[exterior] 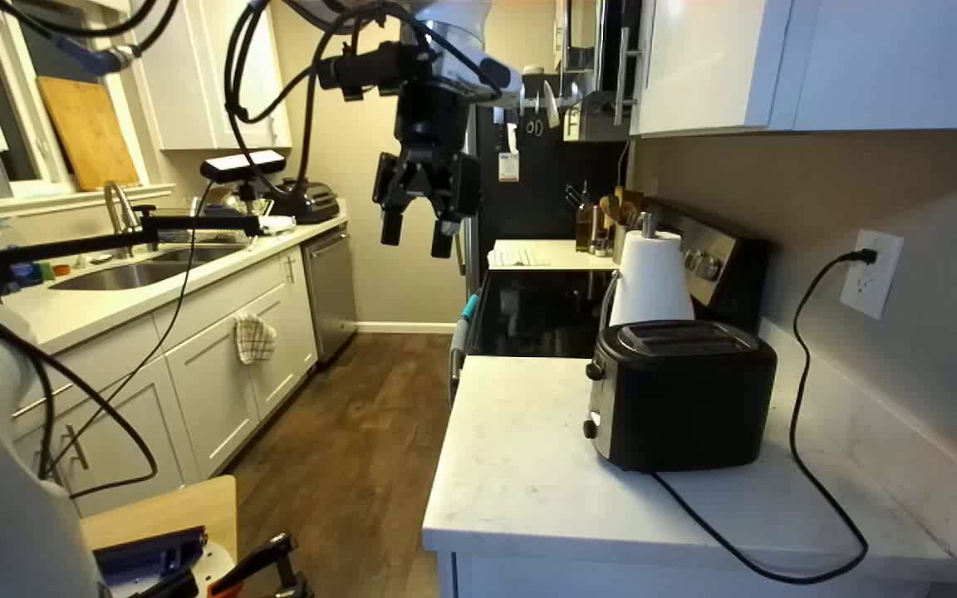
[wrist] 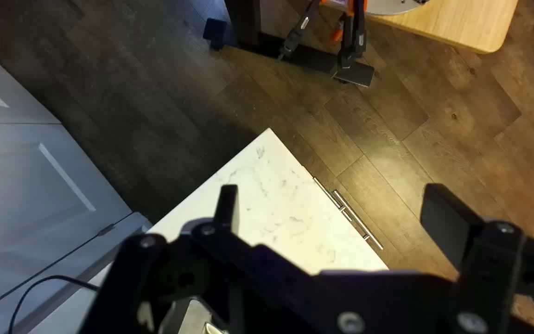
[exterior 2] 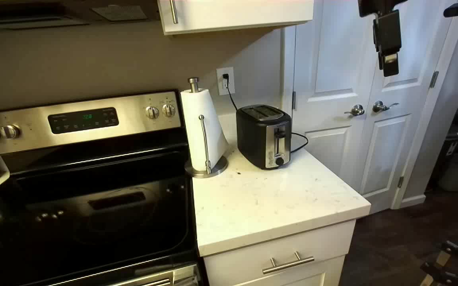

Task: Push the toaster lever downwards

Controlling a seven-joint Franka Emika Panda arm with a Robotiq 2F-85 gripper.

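Observation:
The black toaster [exterior: 686, 407] stands upright on the white counter [exterior: 520, 465]; it also shows in an exterior view [exterior 2: 255, 137]. Its dark lever [exterior 2: 280, 133] sits high in the slot of the greyish end face, above a round black knob [exterior 2: 279, 161]. The lever also shows in an exterior view [exterior: 595, 371]. My gripper [exterior: 417, 237] is open and empty, fingers down, in the air above toaster height and well apart from it. In an exterior view it shows edge-on [exterior 2: 390, 67]. In the wrist view its fingers [wrist: 332, 204] stand wide apart; the lever is not visible there.
A white paper towel roll [exterior 2: 203, 127] on a metal stand is beside the toaster, next to the black stove [exterior 2: 105, 214]. The power cord [exterior: 807, 465] loops over the counter edge to the wall outlet [exterior: 871, 274]. White upper cabinets [exterior: 861, 66] hang above the counter.

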